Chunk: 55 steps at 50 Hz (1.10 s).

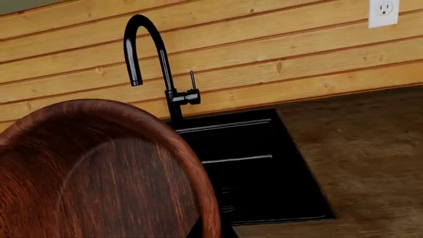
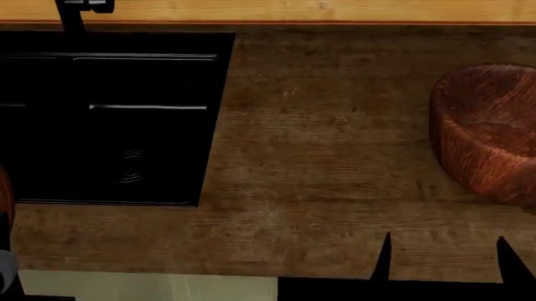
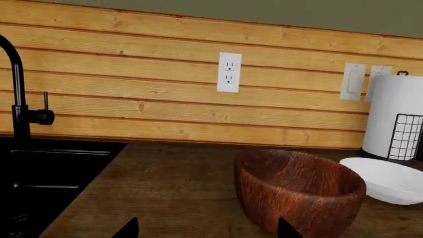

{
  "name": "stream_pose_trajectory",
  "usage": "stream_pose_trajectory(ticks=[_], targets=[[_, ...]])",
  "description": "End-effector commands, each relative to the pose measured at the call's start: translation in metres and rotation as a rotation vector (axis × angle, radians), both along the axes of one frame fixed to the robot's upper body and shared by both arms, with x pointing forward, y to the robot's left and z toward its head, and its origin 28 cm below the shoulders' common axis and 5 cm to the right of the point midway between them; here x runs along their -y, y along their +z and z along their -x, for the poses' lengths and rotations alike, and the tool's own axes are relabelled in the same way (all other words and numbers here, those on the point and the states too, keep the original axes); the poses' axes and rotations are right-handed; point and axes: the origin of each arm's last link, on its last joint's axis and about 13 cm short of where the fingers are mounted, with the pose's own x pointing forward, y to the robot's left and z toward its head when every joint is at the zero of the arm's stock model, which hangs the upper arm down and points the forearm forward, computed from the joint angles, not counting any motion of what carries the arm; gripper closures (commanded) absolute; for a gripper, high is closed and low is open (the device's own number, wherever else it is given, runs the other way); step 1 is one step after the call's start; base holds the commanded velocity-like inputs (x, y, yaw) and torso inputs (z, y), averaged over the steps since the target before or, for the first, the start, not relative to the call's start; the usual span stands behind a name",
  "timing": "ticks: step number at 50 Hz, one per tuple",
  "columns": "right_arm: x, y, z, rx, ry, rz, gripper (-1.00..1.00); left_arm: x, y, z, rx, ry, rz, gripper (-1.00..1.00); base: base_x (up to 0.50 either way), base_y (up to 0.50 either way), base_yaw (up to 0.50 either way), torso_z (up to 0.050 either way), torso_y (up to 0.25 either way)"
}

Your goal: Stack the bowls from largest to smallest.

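Observation:
The large reddish-brown wooden bowl [image 1: 99,173] fills the near part of the left wrist view, tilted and off the counter. Its rim runs between the dark fingers of my left gripper [image 1: 210,233], which is shut on it. In the head view only a sliver of this bowl [image 2: 4,188] shows at the left edge. The smaller, deeper wooden bowl [image 2: 490,132] [image 3: 297,191] stands on the counter at the right. The white bowl [image 3: 390,181] sits just beyond it. My right gripper [image 3: 208,230] [image 2: 444,263] is open just short of the small bowl, with nothing between its fingers.
A black sink [image 2: 109,119] [image 1: 258,168] with a black tap [image 1: 148,64] is set into the wooden counter [image 2: 318,157] at the left. A white cylinder in a black grid holder [image 3: 396,119] stands by the plank wall behind the white bowl. The counter's front edge [image 2: 167,273] is near.

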Motion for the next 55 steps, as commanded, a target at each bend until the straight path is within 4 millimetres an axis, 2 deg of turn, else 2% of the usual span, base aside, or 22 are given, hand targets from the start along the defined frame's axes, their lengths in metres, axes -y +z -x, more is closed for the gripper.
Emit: stream_pose_trajectory(ticks=[1,6,55], targets=[[0.001,0.0047,0.0001,0.029,-0.006,-0.019,-1.0,-0.0001,0.0033,-0.0015,0.033,-0.001,0.031,1.0,-0.5,-0.24,0.0,0.0,0.0],[0.002,0.004,-0.0007,0.028,-0.012,-0.019,-1.0,-0.0007,0.0027,-0.0022,0.033,0.001,0.032,1.0,-0.42,-0.29,0.0,0.0,0.0],[0.0027,0.0043,-0.0003,0.049,-0.02,-0.008,-1.0,-0.0065,0.008,-0.0018,0.049,0.031,0.034,1.0,0.02,-0.5,0.0,0.0,0.0]])
